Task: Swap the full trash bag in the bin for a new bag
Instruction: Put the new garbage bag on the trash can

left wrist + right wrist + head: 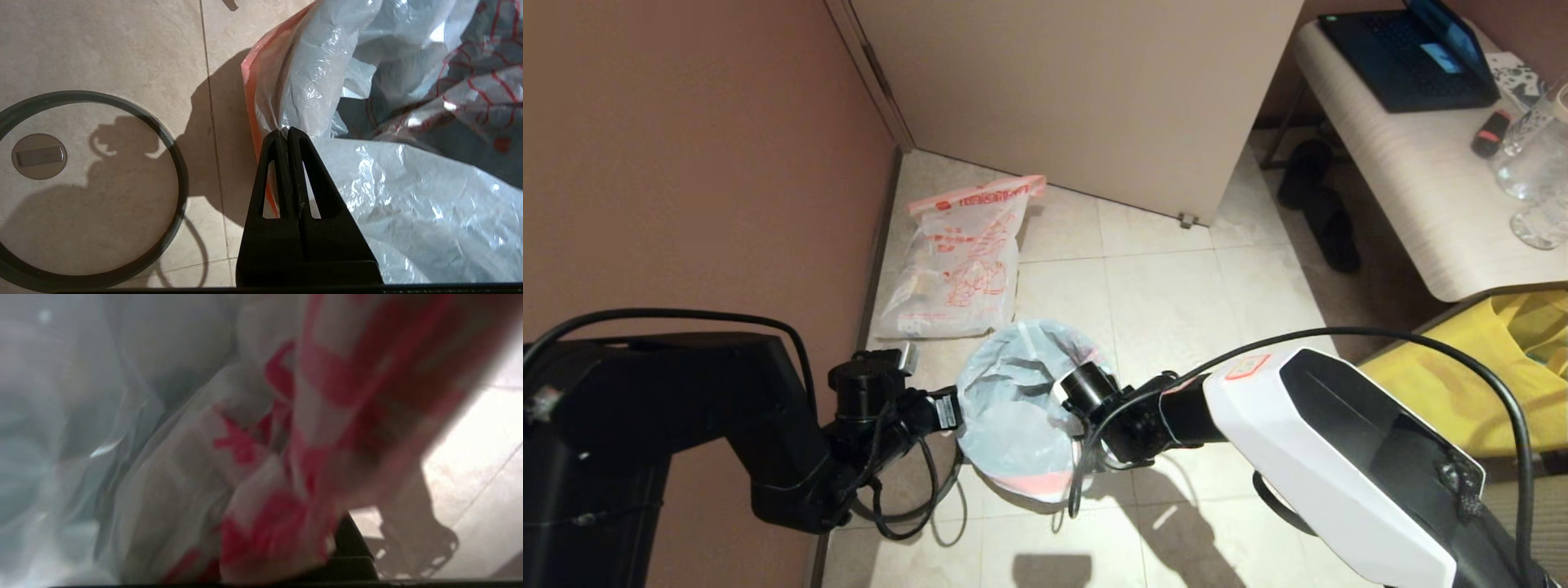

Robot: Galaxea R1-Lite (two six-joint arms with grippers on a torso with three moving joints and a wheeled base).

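The new bag (1013,408) sits draped over the bin between both arms, thin, crinkly and slippery; best taken at its pink mouth band. The left hand (288,132) is pinched shut on that edge. The right hand (1072,390) is closed too, seemingly buried in plastic. The full trash bag (960,269) lies on the tiled floor (1176,278) by the wall, the grey ring (175,163) loose nearby.

The new bag (1013,408) is thin, crinkly, glossy translucent plastic; the full trash bag (960,265) at its eleven o'clock is similar film, red-printed. The floor (1176,294) is smooth, faintly sheened tile. The grey ring (177,171) looks like matt plastic.
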